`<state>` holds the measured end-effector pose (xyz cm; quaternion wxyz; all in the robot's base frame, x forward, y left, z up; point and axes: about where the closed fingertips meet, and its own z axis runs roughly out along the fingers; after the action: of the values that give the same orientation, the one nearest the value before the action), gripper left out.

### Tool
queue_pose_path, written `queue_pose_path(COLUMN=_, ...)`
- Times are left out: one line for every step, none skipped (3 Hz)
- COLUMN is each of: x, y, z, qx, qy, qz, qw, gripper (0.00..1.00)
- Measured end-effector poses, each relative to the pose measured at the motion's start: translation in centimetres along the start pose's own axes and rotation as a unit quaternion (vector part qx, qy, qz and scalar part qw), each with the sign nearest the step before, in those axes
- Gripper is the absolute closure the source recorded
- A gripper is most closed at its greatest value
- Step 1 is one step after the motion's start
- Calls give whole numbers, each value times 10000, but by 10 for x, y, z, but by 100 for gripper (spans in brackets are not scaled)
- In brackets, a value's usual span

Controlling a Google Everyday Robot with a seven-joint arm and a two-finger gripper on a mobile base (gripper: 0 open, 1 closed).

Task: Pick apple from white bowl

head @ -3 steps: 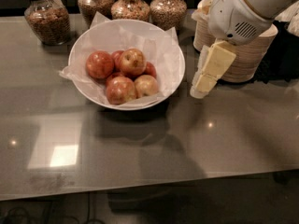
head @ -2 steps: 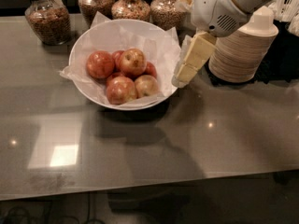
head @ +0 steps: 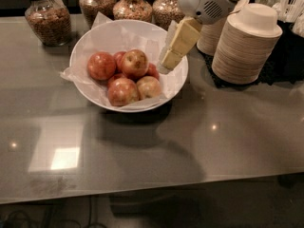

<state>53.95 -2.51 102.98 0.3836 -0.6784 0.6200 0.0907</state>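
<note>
The end effector (head: 167, 61) now hangs over the right part of the white bowl (head: 88, 95), pointing downward and to the left, with its cream tip just inside the rim and above the crinkled paper (head: 111, 34) that lines the bowl. One second ago it was outside the bowl, to the right of it and in front of the stack of tan bowls (head: 247, 46); since then it has travelled to the left and a little toward the back, and has crossed the rim. How far it is open I cannot tell from this view, but it has hold of nothing, because every apple lies in the bowl and none of them has shifted. The nearest fruit is a red apple (head: 152, 70), half hidden among the others, just beside the tip. A paler apple (head: 148, 87) lies in front of it, and the top apple (head: 134, 62) sits a little further left, on the heap. In my judgement the approach is almost finished and the grasp itself is not yet begun; the tip must go lower and slightly left to reach an apple. The apples are round and touch each other, so one may roll away when pushed, and the loose paper may be caught together with it. Behind the bowl stand glass jars (head: 46, 18) with brown contents, and everything rests on a grey glossy surface (head: 190, 146).
</note>
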Motion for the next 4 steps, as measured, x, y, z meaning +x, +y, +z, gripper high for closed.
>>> queue_pose_path(x=2, y=-1, z=1, qx=96, qy=-85, qz=88, qw=9999, gripper=0)
queue_pose_path(x=-18, y=-1, z=31, qx=-81, qy=-500, qz=-31, qw=9987, gripper=0)
queue_pose_path(x=-33, y=-2, z=65, qx=-381, qy=-738, qz=-106, qw=9965, gripper=0)
queue_pose_path(x=-43, y=-4, z=89, qx=-582, qy=-861, qz=-164, qw=9945, gripper=8)
